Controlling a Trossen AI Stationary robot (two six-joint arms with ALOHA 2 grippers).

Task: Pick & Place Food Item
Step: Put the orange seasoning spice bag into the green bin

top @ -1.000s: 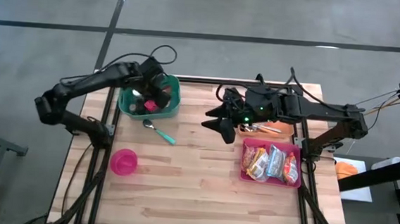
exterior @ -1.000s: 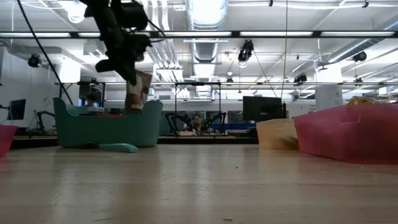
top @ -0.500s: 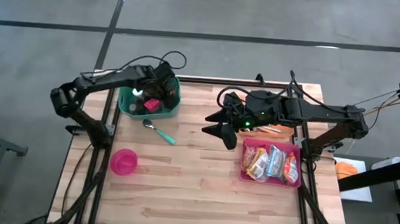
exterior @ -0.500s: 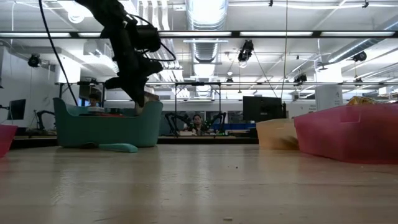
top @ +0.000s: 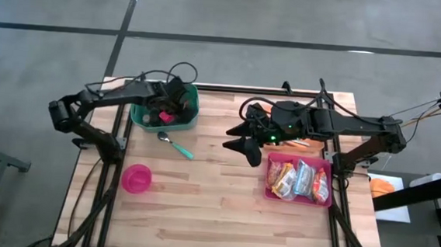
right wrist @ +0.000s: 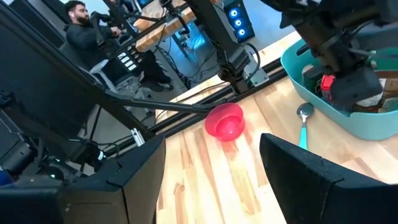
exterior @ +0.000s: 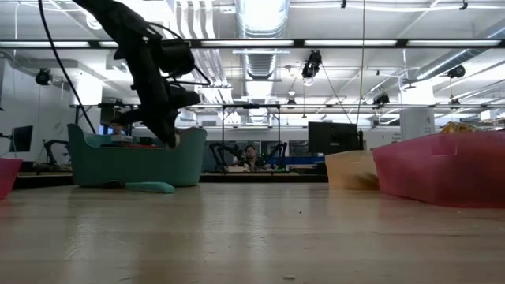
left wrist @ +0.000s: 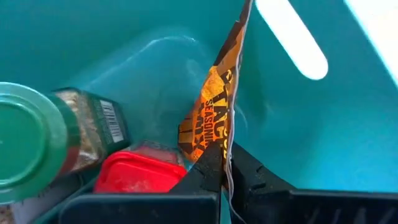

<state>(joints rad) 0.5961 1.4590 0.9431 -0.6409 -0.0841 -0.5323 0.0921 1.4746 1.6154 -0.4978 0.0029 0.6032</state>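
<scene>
An orange-and-brown seasoning packet (left wrist: 217,106) is inside the teal bin (top: 137,119) at the table's far left. My left gripper (left wrist: 225,155) is shut on the packet and reaches down into the bin (exterior: 134,166); seen from overhead, it (top: 174,99) is over the bin's right part. In the low view the bin wall hides the packet. My right gripper (top: 244,142) hangs open above the table's middle, holding nothing. My left gripper pinches the packet's near end (left wrist: 216,149) between its two fingers, with the packet edge-on in the gap. The fingers come from above, slanting steeply down into the bin. The packet reaches on past the fingertips toward the bin's wall; I cannot tell whether its far end touches.
In the bin lie a green-lidded spice jar (left wrist: 37,143) and a red-lidded item (left wrist: 140,175). A teal-handled spoon (top: 174,144) and a pink bowl (top: 136,177) lie near the bin. A pink tray (top: 268,195) of snack packets and a tan container (exterior: 351,170) stand at the right.
My left gripper has gone down into the teal bin with the packet and rolled a little. The packet hung above the bin's rim before; now it is below the rim, inside the bin. The gripper has stayed shut on it.
</scene>
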